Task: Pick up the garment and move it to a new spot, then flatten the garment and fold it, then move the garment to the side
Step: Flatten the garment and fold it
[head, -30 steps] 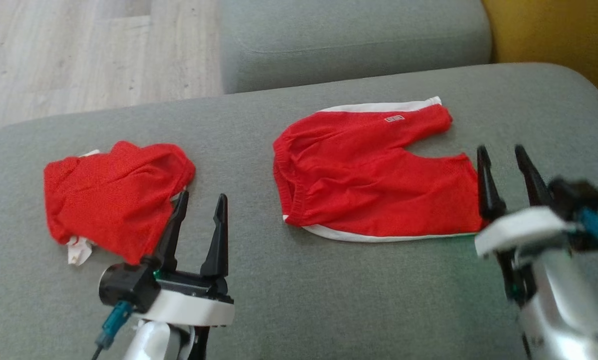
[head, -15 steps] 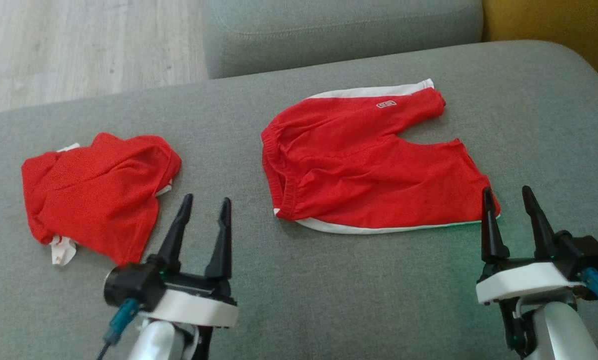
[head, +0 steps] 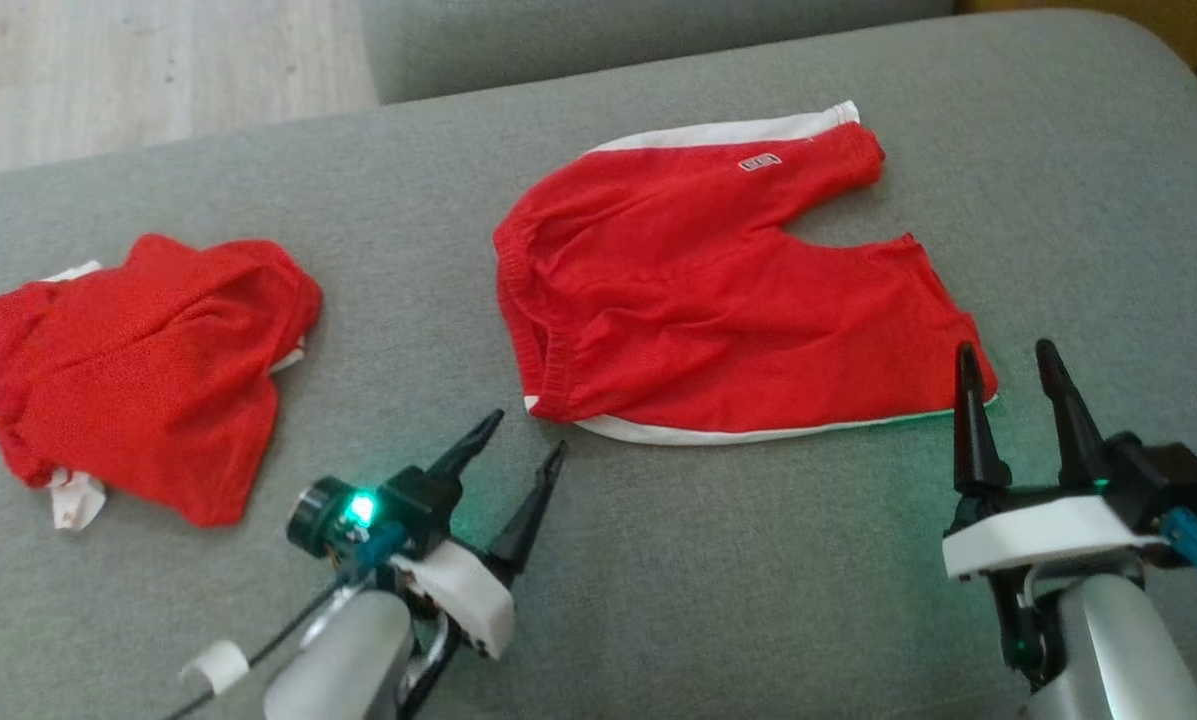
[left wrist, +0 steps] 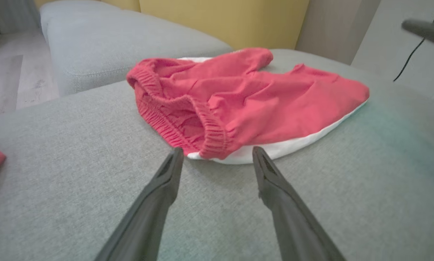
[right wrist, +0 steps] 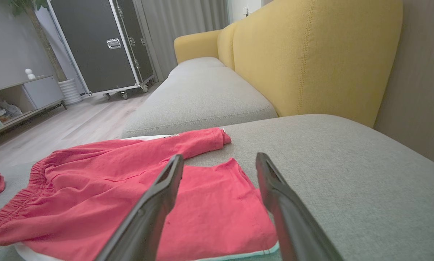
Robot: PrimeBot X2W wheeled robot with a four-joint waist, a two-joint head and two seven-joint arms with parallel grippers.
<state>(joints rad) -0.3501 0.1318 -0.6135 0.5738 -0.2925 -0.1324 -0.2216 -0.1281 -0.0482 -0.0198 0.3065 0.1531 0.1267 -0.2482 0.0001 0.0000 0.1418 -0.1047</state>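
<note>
Both released and empty. The left pincer has jaws wide, tips just short of the elastic waistband corner of the red mesh shorts with white side stripes, which lie spread on the grey fabric sofa cushion. The right pincer also has jaws wide, tips at the near leg's hem corner.

Risks, my read:
- The left nips only the waistband's top layer, so the shorts gape open on lift.
- Either tip digs into the cushion fabric instead of the cloth.
- An uneven lift bunches the legs.
- A second crumpled red garment sits well off the left pincer's outer side, and carrying that way could land on it.
</note>
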